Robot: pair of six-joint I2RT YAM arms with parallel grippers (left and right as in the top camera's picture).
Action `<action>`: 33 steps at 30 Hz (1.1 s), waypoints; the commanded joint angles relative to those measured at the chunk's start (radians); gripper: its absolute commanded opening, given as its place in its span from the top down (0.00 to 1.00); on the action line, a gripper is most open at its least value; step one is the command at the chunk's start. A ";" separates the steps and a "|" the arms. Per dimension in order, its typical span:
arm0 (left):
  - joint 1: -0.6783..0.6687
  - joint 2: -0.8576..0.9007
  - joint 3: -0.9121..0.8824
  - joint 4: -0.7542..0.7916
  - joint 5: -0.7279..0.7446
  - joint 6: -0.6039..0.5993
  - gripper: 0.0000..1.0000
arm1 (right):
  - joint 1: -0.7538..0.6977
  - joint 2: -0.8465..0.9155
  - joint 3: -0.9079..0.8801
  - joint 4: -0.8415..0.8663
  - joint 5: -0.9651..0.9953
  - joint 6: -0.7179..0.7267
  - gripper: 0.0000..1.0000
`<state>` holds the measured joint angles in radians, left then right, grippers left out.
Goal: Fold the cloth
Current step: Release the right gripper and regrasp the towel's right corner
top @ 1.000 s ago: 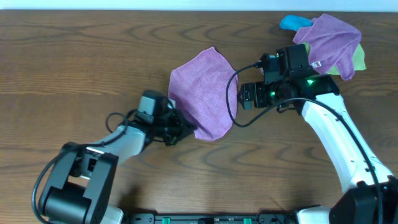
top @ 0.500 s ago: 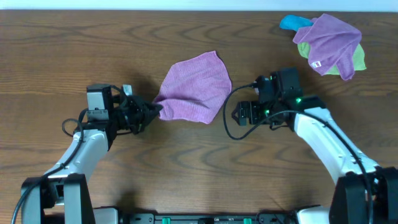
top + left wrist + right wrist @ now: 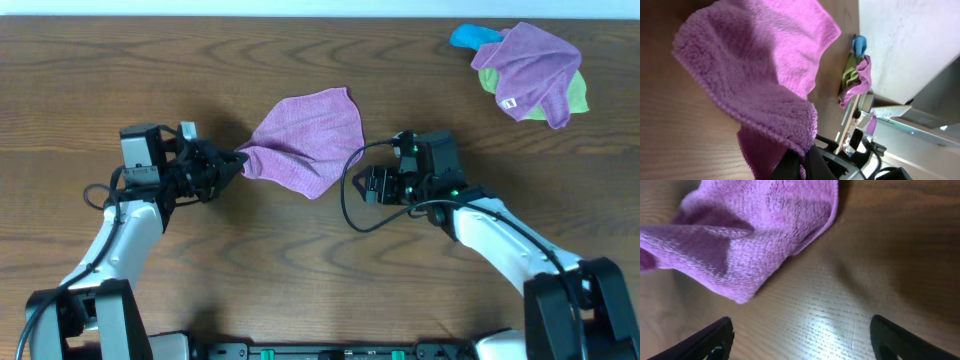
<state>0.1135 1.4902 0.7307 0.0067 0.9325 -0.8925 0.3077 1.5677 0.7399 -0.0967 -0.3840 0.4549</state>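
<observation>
A purple cloth (image 3: 308, 140) lies on the wooden table near the middle, one corner drawn out to the left. My left gripper (image 3: 234, 163) is shut on that left corner; in the left wrist view the cloth (image 3: 765, 75) bunches over the closed fingers (image 3: 801, 165). My right gripper (image 3: 362, 185) is open and empty just right of the cloth, apart from it. In the right wrist view the cloth (image 3: 765, 230) lies ahead of the spread fingers (image 3: 802, 342), with bare table between them.
A pile of other cloths (image 3: 525, 65), purple, green and blue, lies at the far right corner of the table. The same pile shows far off in the left wrist view (image 3: 856, 75). A black cable loops beside the right gripper.
My left gripper has pulled the cloth's corner further left, stretching the cloth. My right gripper has moved left and down, staying open and clear of the cloth.
</observation>
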 commanded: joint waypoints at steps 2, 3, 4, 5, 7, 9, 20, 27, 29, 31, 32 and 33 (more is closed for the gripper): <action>0.004 -0.004 0.025 -0.002 -0.001 0.017 0.94 | 0.012 0.074 -0.008 0.064 0.059 0.082 0.23; 0.004 -0.004 0.025 -0.002 0.000 0.017 0.94 | 0.012 0.094 -0.008 0.086 0.059 0.099 0.26; 0.004 -0.004 0.025 -0.003 0.000 0.017 0.95 | 0.012 0.113 -0.008 0.108 0.059 0.114 0.28; 0.004 -0.004 0.025 -0.003 0.000 0.017 0.94 | 0.012 0.136 -0.008 0.132 0.059 0.130 0.30; 0.004 -0.004 0.025 -0.003 0.000 0.016 0.95 | 0.016 0.186 -0.008 0.183 0.059 0.162 0.31; 0.004 -0.004 0.025 -0.003 0.000 0.014 0.94 | 0.016 0.220 -0.008 0.217 0.058 0.182 0.31; 0.004 -0.004 0.025 -0.003 0.000 0.014 0.94 | 0.021 0.322 -0.008 0.368 0.074 0.251 0.45; 0.004 -0.004 0.025 -0.003 0.008 0.013 0.94 | 0.021 0.393 -0.007 0.483 0.083 0.297 0.50; 0.004 -0.004 0.025 -0.003 0.011 0.013 0.94 | 0.021 0.413 -0.007 0.509 0.082 0.301 0.51; 0.004 -0.004 0.025 -0.003 0.012 0.013 0.94 | 0.021 0.427 -0.007 0.526 0.085 0.311 0.53; 0.004 -0.004 0.025 -0.003 0.012 0.013 0.94 | 0.021 0.433 -0.007 0.536 0.086 0.316 0.55; 0.004 -0.004 0.025 -0.003 0.013 0.013 0.94 | 0.021 0.440 -0.007 0.548 0.089 0.317 0.57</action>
<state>0.1143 1.4902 0.7357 0.0040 0.9360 -0.8925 0.3145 1.9305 0.7609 0.4789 -0.3420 0.7353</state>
